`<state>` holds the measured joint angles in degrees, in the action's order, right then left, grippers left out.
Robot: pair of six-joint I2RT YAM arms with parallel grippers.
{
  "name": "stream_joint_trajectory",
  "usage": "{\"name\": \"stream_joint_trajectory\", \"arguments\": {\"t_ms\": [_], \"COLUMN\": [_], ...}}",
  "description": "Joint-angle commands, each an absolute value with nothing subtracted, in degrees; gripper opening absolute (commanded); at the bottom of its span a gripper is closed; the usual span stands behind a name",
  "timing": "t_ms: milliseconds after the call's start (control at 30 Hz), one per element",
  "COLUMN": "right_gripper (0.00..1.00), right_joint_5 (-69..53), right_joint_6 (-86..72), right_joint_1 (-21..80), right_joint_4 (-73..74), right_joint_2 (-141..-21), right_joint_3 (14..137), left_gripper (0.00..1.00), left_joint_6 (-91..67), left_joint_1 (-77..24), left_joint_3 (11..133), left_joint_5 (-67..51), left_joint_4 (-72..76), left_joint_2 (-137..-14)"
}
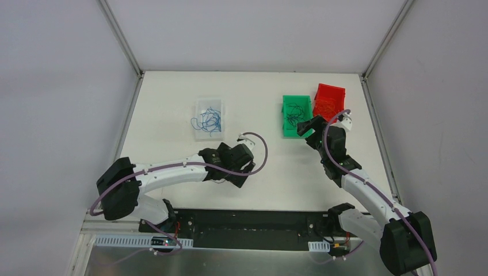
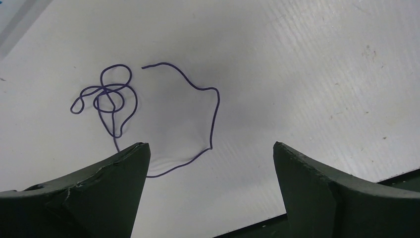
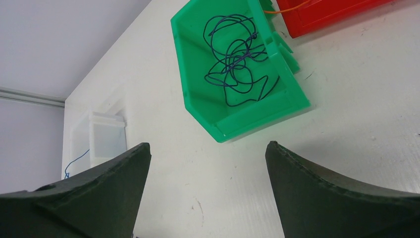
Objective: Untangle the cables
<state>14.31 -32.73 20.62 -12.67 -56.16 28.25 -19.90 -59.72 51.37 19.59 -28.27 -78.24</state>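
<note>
1. Purple-blue cable (image 2: 216,106) lies by itself on the white table (image 2: 322,59), well apart from every bin. One end is bunched into a small knot of loops, and the rest swings out in an open curve.
2. Left gripper (image 2: 210,146) hangs directly over that cable with its jaws wide apart and nothing between them. I judge it is placed there to come down on the open curve, where a single strand can be pinched, not on the knot.
3. Bins appear to serve as sorting spots by colour. The clear bin (image 1: 198,135) holds blue cables (image 1: 208,119), the green bin (image 3: 257,119) holds dark cables (image 3: 235,64), and an orange strand (image 3: 285,9) shows at the edge of the red bin (image 3: 327,15). The loose cable probably belongs in one of them.
4. Right gripper (image 3: 206,145) is over the table just beside the green bin, jaws spread and empty. It looks set to work on that bin's tangle, or simply parked clear of the left arm.
5. Since the loose cable is flat and hair-thin, a pinch could easily close on nothing.
</note>
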Motion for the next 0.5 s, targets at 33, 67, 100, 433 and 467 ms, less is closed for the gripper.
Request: {"name": "stream_joint_trajectory", "arguments": {"t_ms": [33, 67, 100, 433, 467], "right_gripper": [0.90, 0.90, 0.90, 0.91, 0.91], "right_joint_5": [15.41, 15.38, 15.34, 15.38, 15.34], "right_joint_6": [-33.05, -33.11, -32.99, -32.97, -32.96], "right_joint_1": [20.80, 20.76, 20.82, 20.67, 20.70], "right_joint_4": [-15.03, -14.92, -14.75, -14.55, -14.51], "right_joint_2": [-56.05, -55.99, -55.94, -56.26, -56.21], "right_joint_3": [28.83, 28.90, 28.94, 29.09, 29.14], "left_gripper": [0.99, 0.99, 0.99, 0.99, 0.99], "left_joint_6": [-17.67, -17.53, -17.58, -22.42, -22.68], "left_joint_1": [-61.60, -61.63, -61.69, -59.04, -58.58], "left_joint_3": [54.41, 54.33, 54.11, 54.01, 54.09], "left_joint_5": [23.52, 24.08, 24.80, 26.45, 26.37], "left_joint_4": [-28.80, -28.96, -29.06, -31.86, -32.02], "left_joint_2": [-81.76, -82.21, -82.64, -88.93, -89.48]}}
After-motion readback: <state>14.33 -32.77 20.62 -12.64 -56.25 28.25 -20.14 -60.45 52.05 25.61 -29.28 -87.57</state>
